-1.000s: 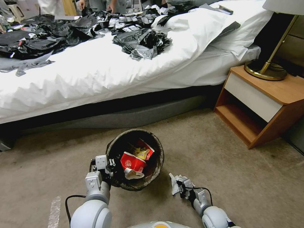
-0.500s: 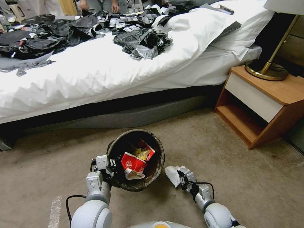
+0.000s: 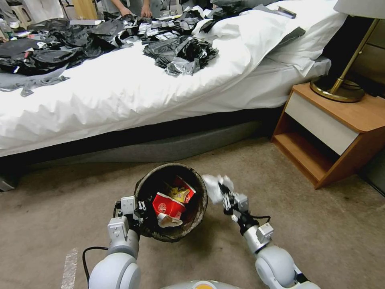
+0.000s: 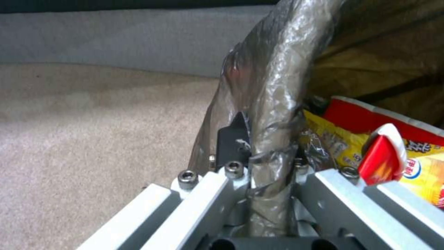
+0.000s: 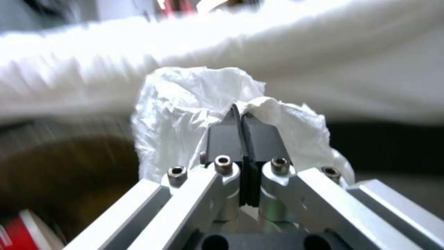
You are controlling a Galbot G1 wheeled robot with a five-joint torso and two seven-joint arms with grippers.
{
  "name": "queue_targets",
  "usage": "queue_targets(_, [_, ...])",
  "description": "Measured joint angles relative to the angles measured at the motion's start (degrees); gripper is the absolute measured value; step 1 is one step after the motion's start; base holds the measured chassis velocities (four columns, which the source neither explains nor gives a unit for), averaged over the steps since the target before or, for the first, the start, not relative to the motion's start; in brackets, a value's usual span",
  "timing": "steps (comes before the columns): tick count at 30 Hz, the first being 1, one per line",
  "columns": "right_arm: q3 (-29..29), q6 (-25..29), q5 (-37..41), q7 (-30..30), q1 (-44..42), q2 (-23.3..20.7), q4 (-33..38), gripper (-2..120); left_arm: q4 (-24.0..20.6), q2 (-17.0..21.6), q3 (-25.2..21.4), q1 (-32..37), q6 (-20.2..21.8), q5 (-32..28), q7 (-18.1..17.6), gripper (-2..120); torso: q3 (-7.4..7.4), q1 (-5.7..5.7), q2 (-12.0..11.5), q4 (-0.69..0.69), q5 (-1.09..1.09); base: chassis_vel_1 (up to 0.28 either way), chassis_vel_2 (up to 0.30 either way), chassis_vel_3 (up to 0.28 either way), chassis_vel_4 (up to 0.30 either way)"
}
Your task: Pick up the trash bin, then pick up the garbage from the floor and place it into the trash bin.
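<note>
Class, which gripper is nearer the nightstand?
Right. The right gripper, shut on the tissue, is beside the trash bin's nightstand side; the left gripper clamps the far rim.

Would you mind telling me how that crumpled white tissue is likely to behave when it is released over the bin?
The tissue looks limp and very light: it droops around the right tool pinching it. It would probably flutter, perhaps catching the trash bin rim. It looks unlikely to roll.

Bed (image 3: 120, 100), wooden nightstand (image 3: 341, 132), brass lamp (image 3: 341, 86)
</note>
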Motion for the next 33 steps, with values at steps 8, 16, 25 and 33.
queue_targets(8, [-1.3, 3.8, 1.8, -3.9, 0.1, 0.0, 9.4, 0, 0.5, -0.1, 0.2, -0.2, 0.0, 0.1, 0.0, 0, 0.00, 0.00, 0.0, 0.00, 0.00, 0.000, 0.000, 0.000, 0.000])
queue_targets(16, [-4.1, 4.9, 0.2, -8.3, -1.9, -2.1, 14.7, 0, 0.9, -0.2, 0.8, -0.2, 0.0, 0.6, 0.0, 0, 0.00, 0.00, 0.0, 0.00, 0.00, 0.000, 0.000, 0.000, 0.000])
queue_targets(25, [-11.3, 5.4, -4.5, -8.6, -2.5, -3.0, 7.7, 0, 0.7, -0.3, 1.1, 0.1, 0.0, 1.1, 0.0, 0, 0.00, 0.00, 0.0, 0.00, 0.01, 0.000, 0.000, 0.000, 0.000])
queue_targets(33, [-13.6, 4.0, -3.7, -7.4, -0.5, -2.1, 2.7, 0, -0.1, -0.3, 1.2, 0.8, -0.1, 1.3, 0.0, 0, 0.00, 0.00, 0.0, 0.00, 0.00, 0.000, 0.000, 0.000, 0.000])
